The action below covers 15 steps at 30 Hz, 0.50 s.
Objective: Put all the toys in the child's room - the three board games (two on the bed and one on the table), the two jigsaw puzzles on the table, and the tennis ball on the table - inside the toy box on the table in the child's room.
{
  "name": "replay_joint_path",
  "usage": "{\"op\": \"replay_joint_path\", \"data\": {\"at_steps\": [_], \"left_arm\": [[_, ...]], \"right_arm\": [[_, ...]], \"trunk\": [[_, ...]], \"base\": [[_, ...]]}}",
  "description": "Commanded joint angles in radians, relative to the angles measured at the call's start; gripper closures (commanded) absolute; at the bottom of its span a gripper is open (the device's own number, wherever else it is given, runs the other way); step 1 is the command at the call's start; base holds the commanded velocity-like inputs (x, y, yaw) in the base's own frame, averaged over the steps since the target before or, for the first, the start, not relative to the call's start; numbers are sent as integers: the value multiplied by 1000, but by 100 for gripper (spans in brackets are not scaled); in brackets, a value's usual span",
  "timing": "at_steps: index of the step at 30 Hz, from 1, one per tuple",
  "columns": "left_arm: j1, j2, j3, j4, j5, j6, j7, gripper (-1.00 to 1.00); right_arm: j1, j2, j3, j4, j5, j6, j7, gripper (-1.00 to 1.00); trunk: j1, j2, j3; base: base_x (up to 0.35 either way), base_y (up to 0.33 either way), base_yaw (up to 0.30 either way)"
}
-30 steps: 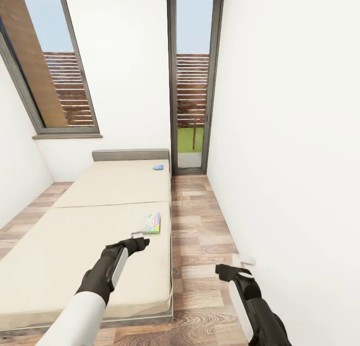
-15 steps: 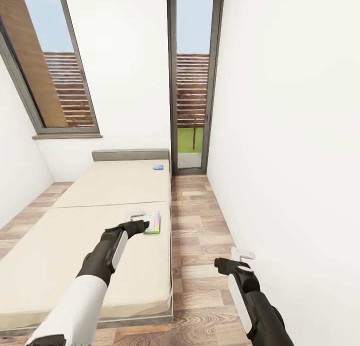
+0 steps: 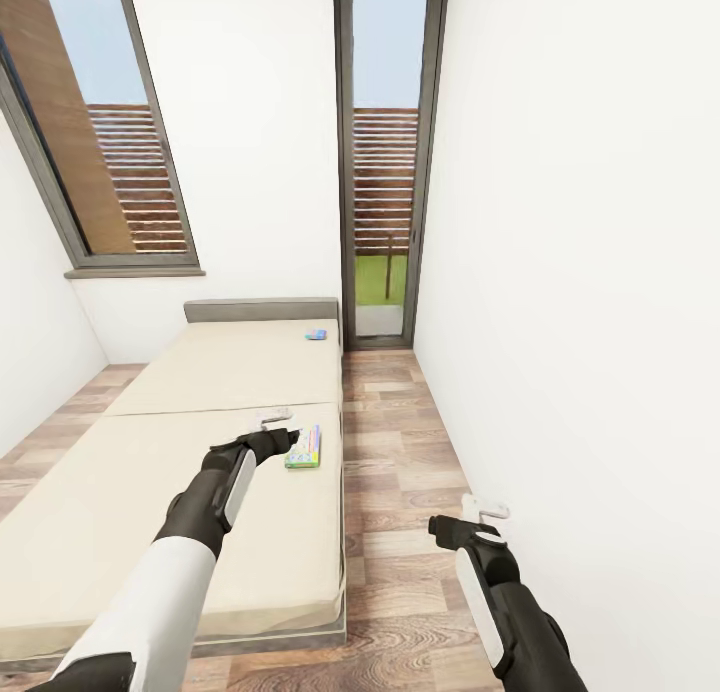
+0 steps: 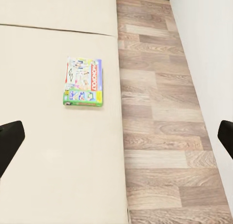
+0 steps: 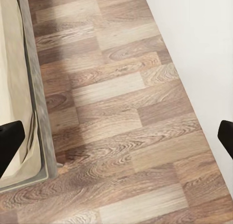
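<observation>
A green-edged board game lies flat on the beige bed, near the mattress's right edge. My left gripper hovers open over the mattress just left of it. In the left wrist view the game lies ahead between the widely spread dark fingers. A second, light blue board game rests by the grey headboard. My right gripper hangs open above the wood floor, right of the bed, holding nothing. The table, toy box, jigsaw puzzles and tennis ball are out of view.
A strip of wood-plank floor runs between the bed and the white right wall. A tall grey-framed window closes the far end. In the right wrist view the bed's grey base borders the floor.
My left arm has reached forward over the mattress, from just short of the green board game to beside it. The right gripper rose slightly, then held still.
</observation>
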Motion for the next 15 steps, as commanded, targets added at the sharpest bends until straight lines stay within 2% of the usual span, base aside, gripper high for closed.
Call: {"op": "replay_joint_path", "data": {"at_steps": [1, 15], "left_arm": [[-1, -1, 3, -1, -1, 5, -2, -100], [-1, -1, 2, -1, -1, 6, -3, -100]], "right_arm": [[-1, 0, 1, -1, -10, 3, -9, -100], [-2, 0, 1, -1, -12, 3, -9, -100]], "trunk": [[1, -2, -2], [1, -2, -2]], "base": [[0, 0, 0], [0, 0, 0]]}}
